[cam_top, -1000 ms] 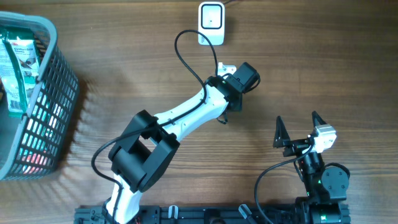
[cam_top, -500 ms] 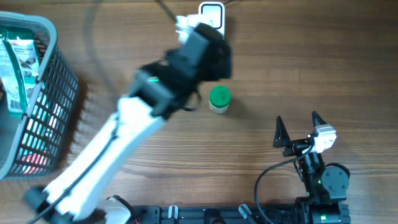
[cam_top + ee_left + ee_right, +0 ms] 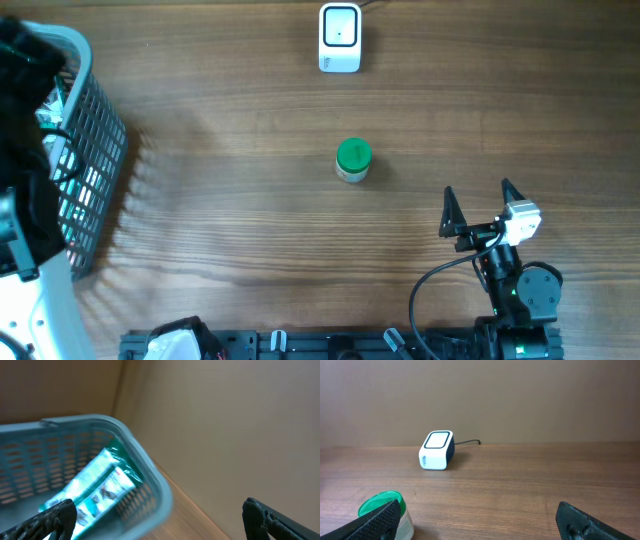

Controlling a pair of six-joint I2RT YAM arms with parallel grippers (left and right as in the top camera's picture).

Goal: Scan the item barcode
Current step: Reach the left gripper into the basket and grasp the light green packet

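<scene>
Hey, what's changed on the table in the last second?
The left gripper swung from near the scanner over to the basket, open and empty, leaving the green-lidded jar standing alone, apparently just released. The scanner, the basket and the open right gripper stayed put.

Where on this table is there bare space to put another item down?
Bare wood runs between the basket and the green-lidded jar. Another wide patch lies between the scanner and the right gripper, toward the table's right edge. It is crowded at the basket, which has packets inside and the left arm over it.
</scene>
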